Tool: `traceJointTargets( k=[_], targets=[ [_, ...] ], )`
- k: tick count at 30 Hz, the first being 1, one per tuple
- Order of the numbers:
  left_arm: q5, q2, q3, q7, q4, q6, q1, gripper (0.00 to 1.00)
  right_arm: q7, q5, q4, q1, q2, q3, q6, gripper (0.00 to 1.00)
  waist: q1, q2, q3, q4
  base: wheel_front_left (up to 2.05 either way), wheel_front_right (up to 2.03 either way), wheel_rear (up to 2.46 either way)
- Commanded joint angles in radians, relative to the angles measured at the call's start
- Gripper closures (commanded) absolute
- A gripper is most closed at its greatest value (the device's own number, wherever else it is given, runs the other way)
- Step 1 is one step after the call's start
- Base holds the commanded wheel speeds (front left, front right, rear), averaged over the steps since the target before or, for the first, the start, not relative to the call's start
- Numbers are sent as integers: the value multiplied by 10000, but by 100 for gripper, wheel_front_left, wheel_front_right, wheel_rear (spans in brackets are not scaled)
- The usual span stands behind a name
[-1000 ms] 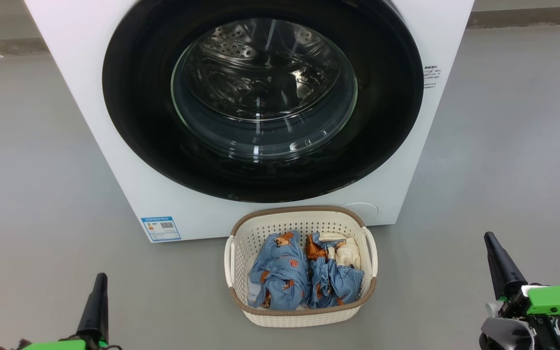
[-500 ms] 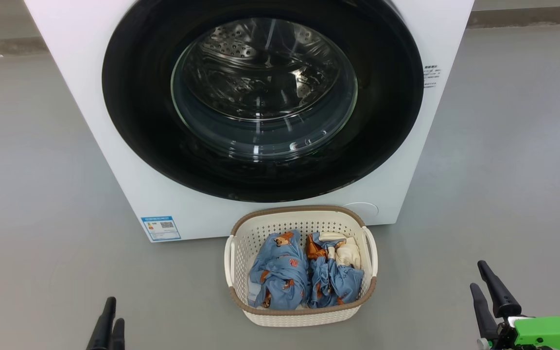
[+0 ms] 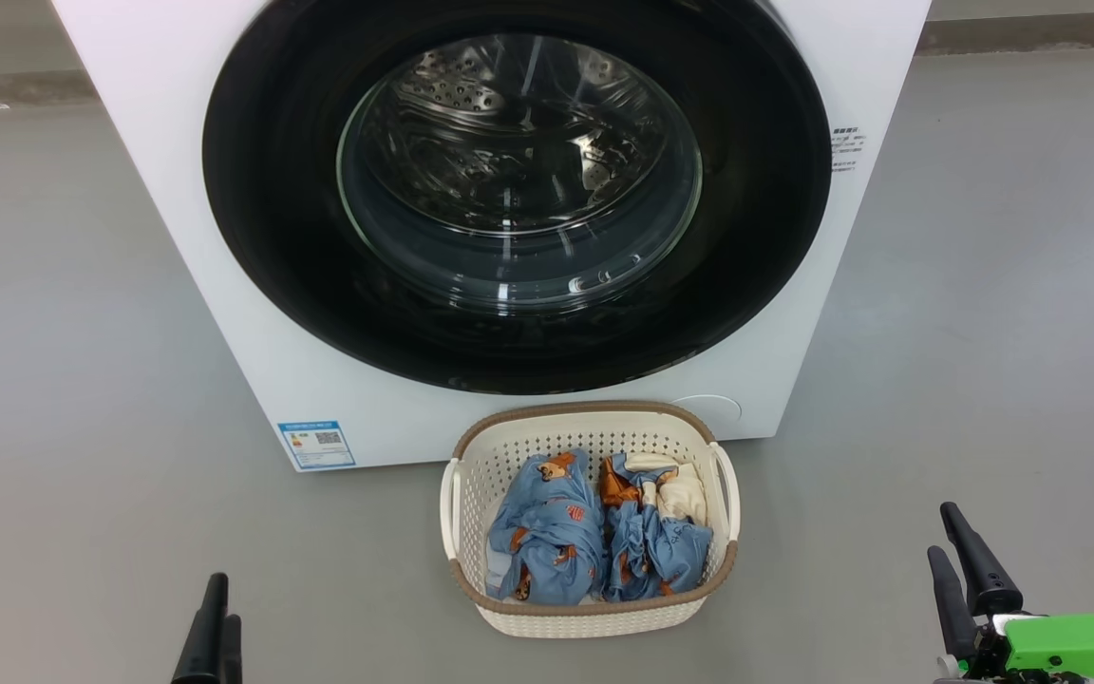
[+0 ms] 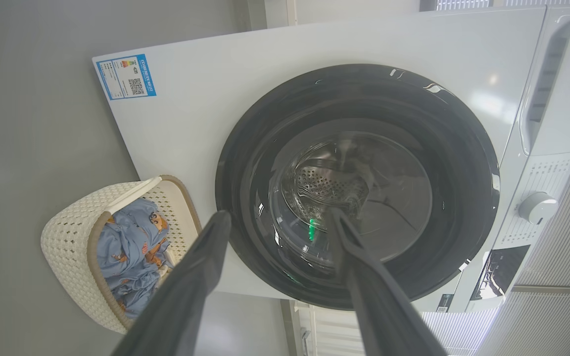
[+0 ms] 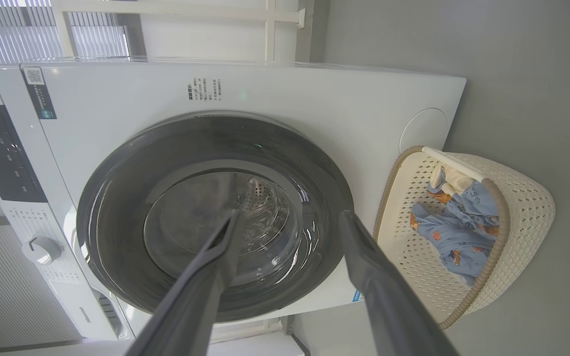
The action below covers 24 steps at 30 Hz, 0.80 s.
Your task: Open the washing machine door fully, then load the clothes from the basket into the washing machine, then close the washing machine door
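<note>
Grey floor (image 3: pixel 63 332) runs around the washing machine (image 3: pixel 167 266), whose washing machine door (image 3: pixel 262 218) sits flush and shut, with the steel drum (image 3: pixel 471 85) visible through it. At 6 o'clock of the door, just in front of the machine, stands the basket (image 3: pixel 594 622). The clothes (image 3: pixel 547 532) are bunched inside it, none loaded yet. What differs from a second ago is the end effectors: both had their fingers pressed together then. Now the left end effector (image 4: pixel 279 213) and the right end effector (image 5: pixel 291 215) are released, fingers (image 4: pixel 364 277) spread wide and holding nothing, each aimed at the door from well back. In the head view they also sit lower, at 7 and 4 o'clock. This looks like readying for the first step, opening the door, which nothing touches yet.
</note>
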Motion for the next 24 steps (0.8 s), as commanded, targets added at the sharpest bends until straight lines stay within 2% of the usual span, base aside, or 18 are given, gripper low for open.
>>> traceJointTargets(
  k=[1,10,24],
  targets=[
    [161,103,28,-98,-342,-24,-333,0,-101,-277,-298,-348,-204,102,9,0,0,-1,0,4,0,0,0],
    [975,179,-111,-354,-502,-29,-395,0,-356,-1130,-367,-465,-304,188,14,0,-1,-1,-2,24,0,0,0],
    [2932,272,-320,-752,-624,-37,-461,0,-751,-2741,-553,-569,-523,427,20,0,-1,-1,-19,39,0,0,0]
  ],
)
